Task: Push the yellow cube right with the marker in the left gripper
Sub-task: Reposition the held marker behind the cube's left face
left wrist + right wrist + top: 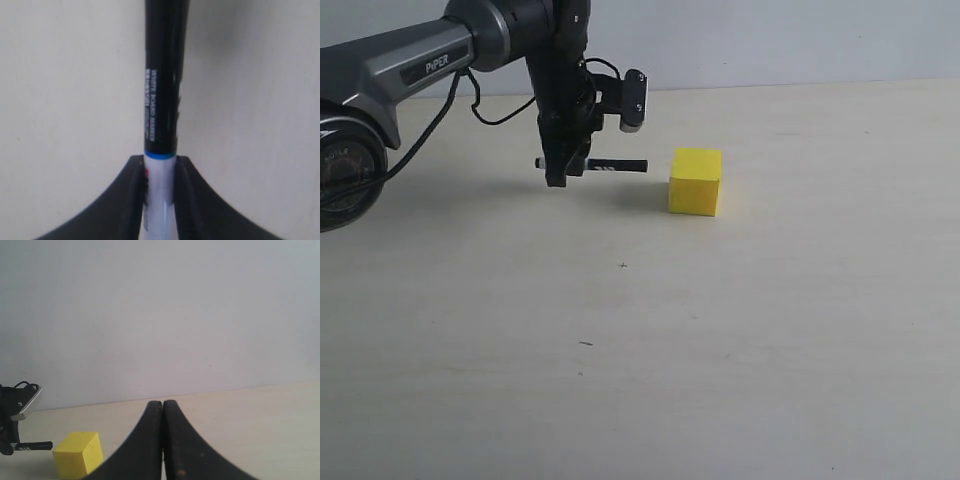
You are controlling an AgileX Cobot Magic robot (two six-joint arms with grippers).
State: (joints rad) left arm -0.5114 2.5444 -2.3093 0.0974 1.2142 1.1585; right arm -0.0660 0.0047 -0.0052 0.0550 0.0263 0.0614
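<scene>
The left claw (pixel 557 175) is seen in the exterior view pointing down from the dark grey arm (pixel 410 65) marked "PiPER", closed partway on the marker (pixel 615 165), which is held level and aimed to the right. A silver-grey camera block (pixel 634 100) and a black cable (pixel 450 110) are carried beside the claw. The yellow cube (pixel 695 182) is set on the pale tabletop (pixel 720 350), right of the marker's black end; a narrow gap is seen between the two, no contact. In the left wrist view the left claw (pixel 160 165) is shown pinched around the marker's (pixel 162 100) white barrel, both fingers (pixel 132 200) pressed to its sides. A blue ring is seen just past the fingertips, and the black half with white print sticks out over the tabletop (pixel 75 100). The cube is not caught in this view. In the right wrist view the right claw (pixel 163 407) is shown with jaws pressed together and nothing held between them. It is held well above the tabletop (pixel 250 415), with a plain pale wall (pixel 175 315) behind. The yellow cube (pixel 79 454) is seen near it, and the marker's (pixel 37 445) black end is just beside the cube's left side.
</scene>
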